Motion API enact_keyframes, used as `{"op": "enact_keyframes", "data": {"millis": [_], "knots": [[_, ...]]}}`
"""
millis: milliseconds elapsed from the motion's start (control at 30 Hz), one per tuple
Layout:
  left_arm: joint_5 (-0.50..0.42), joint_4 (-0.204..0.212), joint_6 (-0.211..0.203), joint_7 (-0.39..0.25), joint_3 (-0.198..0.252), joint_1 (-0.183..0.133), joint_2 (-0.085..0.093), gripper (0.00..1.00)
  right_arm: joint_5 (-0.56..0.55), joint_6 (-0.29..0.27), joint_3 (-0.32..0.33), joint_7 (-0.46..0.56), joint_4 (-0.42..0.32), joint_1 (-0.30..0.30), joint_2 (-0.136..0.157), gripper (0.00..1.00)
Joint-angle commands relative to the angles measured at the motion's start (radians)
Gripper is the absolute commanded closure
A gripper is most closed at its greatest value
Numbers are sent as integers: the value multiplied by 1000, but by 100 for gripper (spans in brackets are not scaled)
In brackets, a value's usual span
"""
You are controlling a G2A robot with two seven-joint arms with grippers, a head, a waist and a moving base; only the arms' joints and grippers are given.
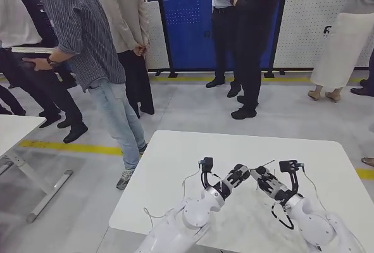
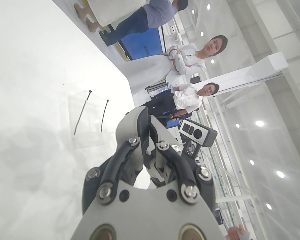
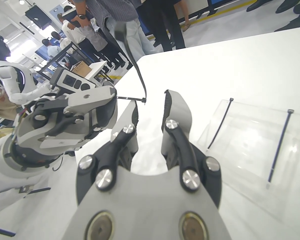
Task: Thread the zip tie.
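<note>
Jaws of the left gripper point(image 2: 147, 117) are pressed together, pinching a black zip tie point(image 3: 136, 72) above the white table point(image 3: 227, 61). A short thin stretch runs out from those fingertips to what looks like the tie's small head point(image 3: 143, 99), and from there a second tie arcs up and away, unsupported. Whether any part of the second tie already sits in the head's slot is too small to tell.

Just beside the head, the right gripper point(image 3: 151, 104) stands partly open with nothing between its fingers. The head lies near one fingertip rather than in the gap. On the table nearby, a clear tray point(image 3: 252, 136) holds two spare ties point(image 3: 222, 119), lying apart.

The main risk is probably the free strap. It looks springy, so a close that lands off-centre could flick it aside or twist the head until the slot faces the wrong way. The left pinch is on a narrow stretch, so a tug from the other side may pull the tie loose and drop it. With both sets of fingers this near each other, a small misjudged approach could knock metal against metal instead of meeting the tie.
</note>
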Motion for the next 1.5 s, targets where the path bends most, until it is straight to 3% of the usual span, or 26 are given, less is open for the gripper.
{"op": "enact_keyframes", "data": {"millis": [0,300,367,1467], "knots": [[1,1,0,1,1,0,0,100,1,0,-2,-1,1,1,0,81],[6,11,-2,4,7,-5,-3,100,6,0,-9,-7,4,3,4,91],[7,13,-3,6,8,-6,-4,100,7,0,-10,-8,6,4,5,100],[11,18,-40,31,9,-7,-11,100,21,0,-35,15,35,22,14,100]]}}
